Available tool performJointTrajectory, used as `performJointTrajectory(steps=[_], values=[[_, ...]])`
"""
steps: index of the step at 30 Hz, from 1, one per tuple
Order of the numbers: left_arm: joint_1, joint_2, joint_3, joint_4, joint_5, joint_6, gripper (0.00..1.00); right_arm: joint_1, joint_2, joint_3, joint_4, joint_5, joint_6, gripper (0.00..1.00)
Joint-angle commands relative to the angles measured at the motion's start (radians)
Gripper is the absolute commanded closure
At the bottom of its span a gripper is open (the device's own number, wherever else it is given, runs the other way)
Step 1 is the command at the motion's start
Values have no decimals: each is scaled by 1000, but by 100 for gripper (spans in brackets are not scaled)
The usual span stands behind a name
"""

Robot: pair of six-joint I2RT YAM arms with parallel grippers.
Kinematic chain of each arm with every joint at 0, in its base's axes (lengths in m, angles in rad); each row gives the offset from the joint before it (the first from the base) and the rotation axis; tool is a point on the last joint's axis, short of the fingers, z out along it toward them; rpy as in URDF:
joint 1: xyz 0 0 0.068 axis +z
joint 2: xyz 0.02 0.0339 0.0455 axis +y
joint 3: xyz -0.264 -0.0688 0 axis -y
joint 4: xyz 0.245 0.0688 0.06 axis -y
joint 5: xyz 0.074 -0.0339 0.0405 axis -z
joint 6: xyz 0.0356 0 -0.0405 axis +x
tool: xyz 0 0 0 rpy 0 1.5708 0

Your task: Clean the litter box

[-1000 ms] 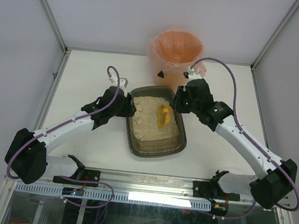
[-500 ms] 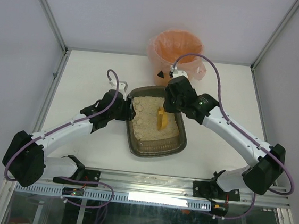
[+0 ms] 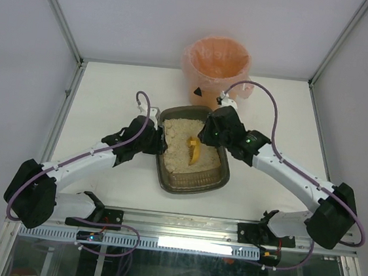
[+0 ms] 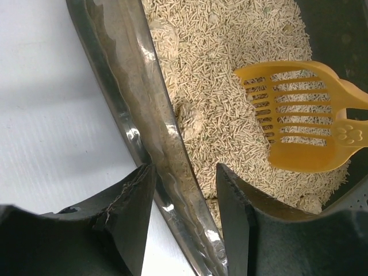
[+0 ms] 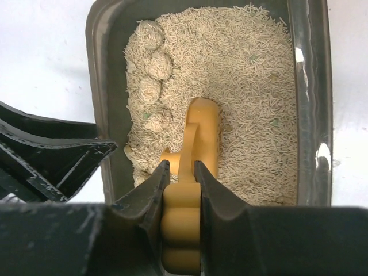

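Observation:
The litter box (image 3: pixel 192 185) is a dark translucent tray of beige litter (image 4: pixel 218 57) at the table's middle. My left gripper (image 3: pixel 161 139) straddles its left rim (image 4: pixel 123 86). One finger is outside and one inside, and litter shows in the gap by the inner finger. In the left wrist view the jaws (image 4: pixel 184 168) stand open around that rim. My right gripper (image 5: pixel 181 167) is shut on the handle of the yellow slotted scoop (image 5: pixel 201 132). The scoop's head (image 4: pixel 299 123) rests in the litter. Pale clumps (image 5: pixel 152 63) lie along the left wall.
A round bin with a pink liner (image 3: pixel 216 62) stands just behind the box at the table's far edge. White table surface (image 3: pixel 109 97) lies left of the box. Metal frame posts (image 3: pixel 68 80) border the table.
The right arm swung left and lowered the scoop into the litter, turning it more on edge. The left gripper's jaws narrowed a little around the rim.

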Motion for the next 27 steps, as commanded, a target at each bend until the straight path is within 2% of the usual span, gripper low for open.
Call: performJointTrajectory(steps=[1,12,20,27], values=[[-12,10,-9,42,16,-31,53,13,3,-160,96,-132,159,100],[-24,45,-7,57,23,-33,62,11,-2,-433,502,-143,395,100],[-36,64,13,64,27,-23,64,9,33,-624,812,-112,581,100],[-36,29,35,47,-25,-15,61,-7,-57,-725,889,-40,672,100]])
